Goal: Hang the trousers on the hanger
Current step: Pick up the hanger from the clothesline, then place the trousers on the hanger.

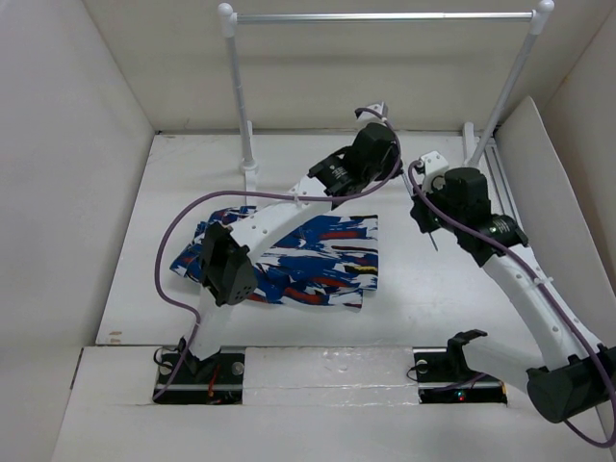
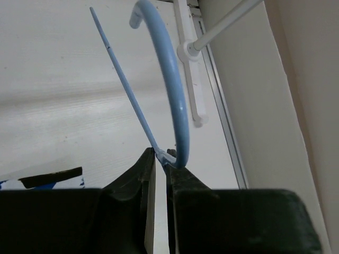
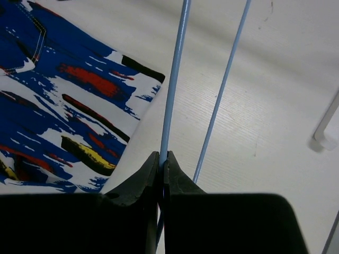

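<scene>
Your left gripper pinches the hanger just below its hook; your right gripper clamps one wire. The trousers lie spread out, left.

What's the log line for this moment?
left hand: shut on hanger at hook base | right hand: shut on hanger wire | trousers: flat on table, not yet on hanger
</scene>
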Motion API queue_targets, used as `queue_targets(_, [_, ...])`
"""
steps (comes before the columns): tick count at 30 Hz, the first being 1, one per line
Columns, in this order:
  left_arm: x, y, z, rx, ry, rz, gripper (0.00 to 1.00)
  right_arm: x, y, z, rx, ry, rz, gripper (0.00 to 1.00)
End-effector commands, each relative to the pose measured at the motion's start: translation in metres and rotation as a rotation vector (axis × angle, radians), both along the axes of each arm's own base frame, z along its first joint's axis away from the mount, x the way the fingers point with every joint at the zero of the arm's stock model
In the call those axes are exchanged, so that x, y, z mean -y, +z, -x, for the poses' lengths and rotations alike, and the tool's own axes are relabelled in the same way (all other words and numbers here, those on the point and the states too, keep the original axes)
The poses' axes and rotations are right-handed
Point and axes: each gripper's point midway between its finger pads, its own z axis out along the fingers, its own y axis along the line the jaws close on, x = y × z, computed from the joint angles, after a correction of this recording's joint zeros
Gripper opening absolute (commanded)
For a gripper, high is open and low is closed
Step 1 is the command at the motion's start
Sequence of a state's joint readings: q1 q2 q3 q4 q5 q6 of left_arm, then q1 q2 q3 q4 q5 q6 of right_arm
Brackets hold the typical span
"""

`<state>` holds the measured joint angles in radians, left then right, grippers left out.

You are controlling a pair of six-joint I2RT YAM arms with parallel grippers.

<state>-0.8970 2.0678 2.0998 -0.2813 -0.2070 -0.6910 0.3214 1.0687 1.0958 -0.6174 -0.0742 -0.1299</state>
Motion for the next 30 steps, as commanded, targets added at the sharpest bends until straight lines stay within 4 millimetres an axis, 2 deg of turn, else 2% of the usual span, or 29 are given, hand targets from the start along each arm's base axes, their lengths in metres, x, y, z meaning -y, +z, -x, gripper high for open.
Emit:
queue_targets(1, [0.004, 0.003, 0.003, -0.013, -0.011, 0.047, 0.00, -0.017, 0.007, 0.016, 0.040, 0.060, -0.035, 0.00])
queue_targets(2, [0.005, -0.008, 0.008, -0.035, -0.028, 0.049, 0.00, -0.017, 0.003, 0.022, 0.031, 0.063, -0.030, 0.00])
queue_targets(4, [-0.001, -0.020, 0.019, -0.067, -0.041, 0.060, 0.00, -0.013, -0.008, 0.034, -0.001, 0.055, -0.007, 0.11])
queue_targets(5, [0.000, -0.018, 0.023, -0.061, -0.056, 0.091, 0.00, -0.006, -0.014, 0.040, -0.006, 0.035, 0.010, 0.27])
queue_targets(6, [-0.003, -0.020, 0.027, -0.068, -0.057, 0.104, 0.00, -0.003, -0.017, 0.044, -0.008, 0.034, 0.016, 0.37])
queue_targets(7, [-0.010, -0.005, 0.034, -0.056, -0.061, 0.137, 0.00, 0.003, -0.022, 0.049, -0.029, 0.024, 0.026, 0.45])
queue_targets(8, [-0.013, -0.024, 0.041, -0.087, -0.068, 0.137, 0.00, 0.008, -0.022, 0.055, -0.021, 0.030, 0.031, 0.51])
queue_targets(9, [-0.016, -0.025, 0.046, -0.097, -0.072, 0.156, 0.00, 0.008, -0.023, 0.059, -0.026, 0.049, 0.026, 0.61])
queue_targets(10, [-0.020, -0.014, 0.054, -0.088, -0.083, 0.193, 0.00, 0.011, -0.025, 0.063, -0.036, 0.057, 0.027, 0.64])
queue_targets(11, [-0.020, -0.033, 0.066, -0.124, -0.101, 0.206, 0.00, 0.014, -0.026, 0.065, -0.043, 0.072, 0.021, 0.67])
queue_targets(12, [-0.023, -0.036, 0.069, -0.133, -0.097, 0.220, 0.00, 0.016, -0.025, 0.067, -0.043, 0.085, 0.017, 0.72])
queue_targets(13, [-0.028, -0.049, 0.082, -0.158, -0.101, 0.214, 0.00, 0.017, -0.027, 0.069, -0.054, 0.098, 0.016, 0.73])
queue_targets(14, [-0.026, -0.049, 0.090, -0.151, -0.106, 0.230, 0.00, 0.017, -0.028, 0.070, -0.063, 0.131, 0.000, 0.74])
queue_targets(16, [-0.030, -0.063, 0.102, -0.176, -0.091, 0.225, 0.00, 0.011, -0.035, 0.068, -0.079, 0.180, -0.022, 0.73])
queue_targets(17, [-0.035, -0.067, 0.100, -0.174, -0.060, 0.222, 0.00, 0.005, -0.037, 0.067, -0.076, 0.220, -0.045, 0.71])
queue_targets(19, [-0.033, -0.080, 0.112, -0.198, -0.055, 0.213, 0.00, -0.009, -0.047, 0.063, -0.098, 0.283, -0.094, 0.48])
queue_targets(20, [-0.037, -0.086, 0.109, -0.199, -0.025, 0.206, 0.00, -0.013, -0.051, 0.062, -0.109, 0.297, -0.110, 0.16])
queue_targets(21, [-0.037, -0.093, 0.114, -0.207, -0.015, 0.194, 0.00, -0.019, -0.054, 0.061, -0.117, 0.315, -0.123, 0.00])
queue_targets(23, [-0.044, -0.122, 0.116, -0.240, 0.036, 0.171, 0.00, -0.024, -0.062, 0.046, -0.104, 0.299, -0.138, 0.00])
queue_targets(25, [-0.047, -0.136, 0.116, -0.250, 0.049, 0.151, 0.00, -0.031, -0.060, 0.035, -0.062, 0.305, -0.154, 0.00])
queue_targets(26, [-0.050, -0.142, 0.112, -0.240, 0.073, 0.137, 0.00, -0.039, -0.074, 0.038, -0.097, 0.318, -0.191, 0.11])
queue_targets(27, [-0.052, -0.152, 0.110, -0.245, 0.089, 0.114, 0.00, -0.044, -0.074, 0.031, -0.067, 0.334, -0.207, 0.21])
queue_targets(28, [-0.055, -0.160, 0.109, -0.248, 0.103, 0.096, 0.00, -0.045, -0.083, 0.029, -0.088, 0.330, -0.209, 0.31])
queue_targets(29, [-0.058, -0.166, 0.106, -0.249, 0.130, 0.090, 0.00, -0.045, -0.102, 0.028, -0.140, 0.314, -0.216, 0.44])
queue_targets(30, [-0.060, -0.170, 0.106, -0.249, 0.141, 0.084, 0.00, -0.045, -0.109, 0.026, -0.149, 0.305, -0.219, 0.46])
